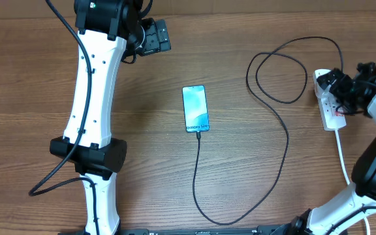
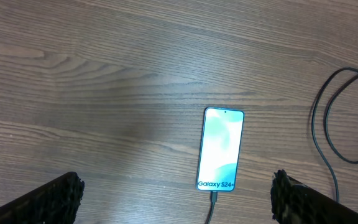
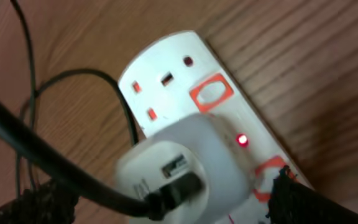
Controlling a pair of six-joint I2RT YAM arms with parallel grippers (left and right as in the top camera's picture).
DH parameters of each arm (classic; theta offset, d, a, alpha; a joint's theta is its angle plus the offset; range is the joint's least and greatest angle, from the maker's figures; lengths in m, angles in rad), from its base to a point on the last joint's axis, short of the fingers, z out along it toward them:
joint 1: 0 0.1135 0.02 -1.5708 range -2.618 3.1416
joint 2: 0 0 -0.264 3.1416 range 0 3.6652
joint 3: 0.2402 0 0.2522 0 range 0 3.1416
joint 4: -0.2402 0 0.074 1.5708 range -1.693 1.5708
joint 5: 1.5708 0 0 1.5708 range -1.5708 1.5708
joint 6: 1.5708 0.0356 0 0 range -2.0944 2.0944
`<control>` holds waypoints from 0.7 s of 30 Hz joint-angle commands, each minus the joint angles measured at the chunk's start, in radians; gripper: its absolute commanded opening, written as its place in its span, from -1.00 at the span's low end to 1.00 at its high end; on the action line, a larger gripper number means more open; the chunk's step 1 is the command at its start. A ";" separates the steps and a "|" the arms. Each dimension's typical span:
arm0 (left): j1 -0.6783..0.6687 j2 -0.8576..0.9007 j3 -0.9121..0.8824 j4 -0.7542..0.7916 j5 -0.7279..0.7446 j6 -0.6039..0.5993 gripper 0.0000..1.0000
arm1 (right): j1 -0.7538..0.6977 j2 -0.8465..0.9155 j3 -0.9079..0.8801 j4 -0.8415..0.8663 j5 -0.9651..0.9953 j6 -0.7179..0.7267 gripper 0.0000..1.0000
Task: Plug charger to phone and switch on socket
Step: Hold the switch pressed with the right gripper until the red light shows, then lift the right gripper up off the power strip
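Observation:
The phone (image 1: 195, 108) lies flat mid-table, its screen lit with "Galaxy" text near the near end; it also shows in the left wrist view (image 2: 221, 149). The black charger cable (image 1: 283, 153) is plugged into the phone's near end and loops right to a white adapter (image 3: 182, 165) seated in the white socket strip (image 1: 329, 104). A small red light (image 3: 242, 140) glows on the strip (image 3: 185, 62). My right gripper (image 1: 346, 88) is open, its fingers either side of the adapter (image 3: 166, 205). My left gripper (image 1: 155, 36) is open and empty, high above the table (image 2: 176, 199).
The strip's white cord (image 1: 342, 150) runs toward the near edge beside my right arm. The charger cable forms a loose loop (image 1: 279, 72) left of the strip. The left arm's white links stand at the left of the table.

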 commanded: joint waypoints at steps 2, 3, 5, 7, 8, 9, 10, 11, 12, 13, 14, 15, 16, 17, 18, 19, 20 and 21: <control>0.005 -0.002 0.004 -0.002 0.000 0.019 1.00 | 0.004 0.060 -0.080 -0.056 0.087 0.110 1.00; 0.005 -0.002 0.004 -0.002 0.000 0.019 1.00 | 0.004 0.060 -0.080 -0.053 0.086 0.109 1.00; 0.005 -0.002 0.004 -0.002 0.000 0.019 0.99 | 0.004 0.060 -0.080 -0.051 0.086 0.107 1.00; 0.005 -0.002 0.004 -0.002 0.000 0.019 1.00 | 0.004 0.060 -0.080 -0.046 0.085 0.105 1.00; 0.005 -0.002 0.004 -0.002 0.000 0.019 1.00 | 0.004 0.060 -0.080 -0.043 0.084 0.102 1.00; 0.005 -0.002 0.004 -0.002 0.000 0.019 1.00 | 0.004 0.060 -0.080 -0.040 0.082 0.102 1.00; 0.005 -0.002 0.004 -0.002 0.000 0.019 1.00 | 0.004 0.060 -0.080 -0.039 0.082 0.102 1.00; 0.005 -0.002 0.004 -0.002 0.000 0.019 1.00 | 0.004 0.060 -0.080 -0.037 0.082 0.098 1.00; 0.005 -0.002 0.004 -0.002 0.000 0.019 0.99 | 0.004 0.060 -0.080 -0.034 0.078 0.090 1.00; 0.005 -0.002 0.004 -0.002 0.000 0.019 1.00 | 0.004 0.060 -0.080 -0.032 0.074 0.085 1.00; 0.005 -0.002 0.004 -0.002 0.000 0.019 1.00 | 0.004 0.060 -0.078 -0.029 0.067 0.080 1.00; 0.005 -0.002 0.004 -0.002 0.000 0.019 1.00 | 0.004 0.058 -0.076 -0.025 0.055 0.075 1.00; 0.005 -0.002 0.004 -0.002 0.000 0.019 1.00 | 0.004 0.058 -0.072 -0.025 0.050 0.071 1.00; 0.005 -0.002 0.004 -0.002 0.000 0.019 1.00 | 0.004 0.052 -0.068 -0.025 0.048 0.056 1.00; 0.005 -0.002 0.004 -0.002 0.000 0.019 0.99 | 0.004 0.045 -0.063 -0.025 0.050 0.043 1.00; 0.005 -0.002 0.004 -0.002 0.000 0.019 0.99 | 0.004 0.038 -0.059 -0.026 0.049 0.029 1.00; 0.005 -0.002 0.004 -0.002 0.000 0.019 1.00 | 0.004 0.019 -0.057 -0.027 0.049 0.014 1.00; 0.005 -0.002 0.004 -0.002 0.000 0.019 1.00 | 0.004 0.006 -0.057 -0.027 0.048 0.003 1.00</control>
